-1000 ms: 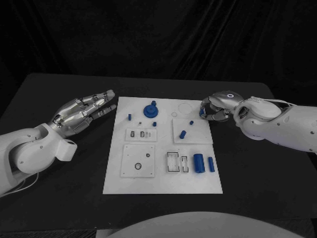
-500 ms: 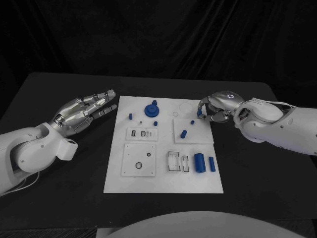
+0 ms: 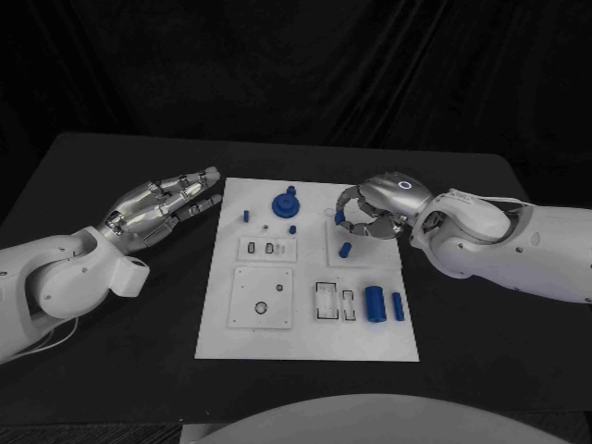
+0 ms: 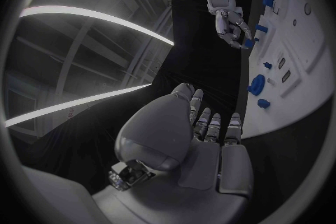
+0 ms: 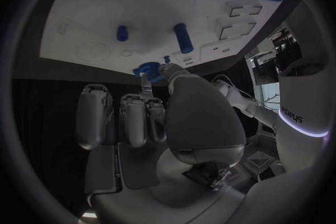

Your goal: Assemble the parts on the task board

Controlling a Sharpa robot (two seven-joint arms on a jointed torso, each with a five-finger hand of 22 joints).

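The left hand (image 3: 156,208) is seen over the black table (image 3: 96,166) just beside the left edge of the task board (image 3: 302,344), its fingers stretched out and apart, with nothing held. On the board's far half a round blue part with a knob (image 3: 284,201) is found, with a small blue peg (image 3: 245,216) near it on the left. In the nearer right section a thick blue cylinder (image 3: 372,303) and a thinner blue pin (image 3: 396,307) lie side by side. A short blue pin (image 3: 343,250) lies on the raised square plate. The right hand (image 3: 364,215) is held above the board's far right part, fingers curled downward; a small blue peg is held between them.
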